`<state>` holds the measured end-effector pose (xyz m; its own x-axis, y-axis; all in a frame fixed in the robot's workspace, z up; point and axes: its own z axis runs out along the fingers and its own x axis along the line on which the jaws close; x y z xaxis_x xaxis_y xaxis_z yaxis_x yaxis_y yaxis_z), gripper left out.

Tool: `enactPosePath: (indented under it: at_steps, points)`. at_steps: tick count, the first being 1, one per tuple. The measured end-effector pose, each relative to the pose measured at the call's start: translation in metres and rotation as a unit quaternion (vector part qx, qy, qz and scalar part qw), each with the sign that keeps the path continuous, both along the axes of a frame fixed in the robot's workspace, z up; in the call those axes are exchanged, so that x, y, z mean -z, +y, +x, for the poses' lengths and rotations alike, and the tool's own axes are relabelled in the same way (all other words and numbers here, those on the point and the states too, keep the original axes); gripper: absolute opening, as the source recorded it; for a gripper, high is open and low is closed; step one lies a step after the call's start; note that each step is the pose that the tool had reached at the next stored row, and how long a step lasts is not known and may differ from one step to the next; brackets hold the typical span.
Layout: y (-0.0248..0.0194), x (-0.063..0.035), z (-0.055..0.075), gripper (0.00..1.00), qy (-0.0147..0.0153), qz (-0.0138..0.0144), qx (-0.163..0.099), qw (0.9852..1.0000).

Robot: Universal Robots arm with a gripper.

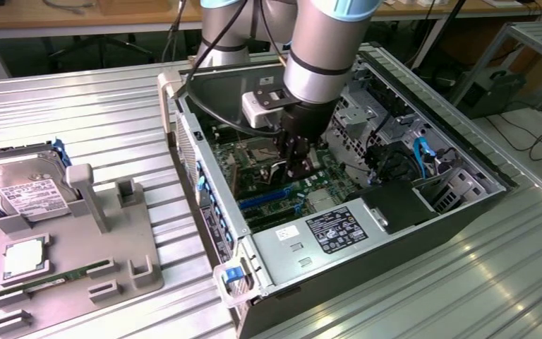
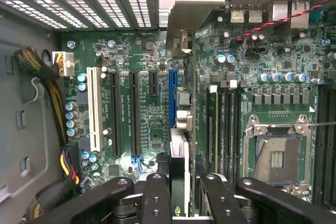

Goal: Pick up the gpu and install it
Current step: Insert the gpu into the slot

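Clamped between the gripper (image 2: 178,195) fingers, the gpu (image 2: 179,150) hangs edge-on above the blue slot (image 2: 172,98) inside the computer case (image 1: 459,152), light, stiff, probably fragile, best held by its top edge.

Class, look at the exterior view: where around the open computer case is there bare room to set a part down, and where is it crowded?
Free: the ribbed metal table behind the grey parts holder, and the table patch at the exterior view's lower right beside the computer case. Crowded: the holder, carrying the hard drive, and the case interior, where the claw holds the gpu over the motherboard.
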<state>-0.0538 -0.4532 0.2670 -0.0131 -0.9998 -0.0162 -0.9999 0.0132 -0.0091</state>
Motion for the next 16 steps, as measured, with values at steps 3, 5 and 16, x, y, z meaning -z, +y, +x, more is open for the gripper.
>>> enactPosePath:
  at_steps: [3, 5, 16]
  points:
    - [-0.0023, 0.0008, -0.001, 0.27, 0.0000, 0.0000, 0.000, 1.0000]
    - [-0.0027, 0.0009, -0.002, 0.27, 0.0000, 0.0000, 0.000, 1.0000]
    - [-0.0094, 0.0093, -0.019, 0.27, 0.0000, 0.0001, 0.000, 1.0000]
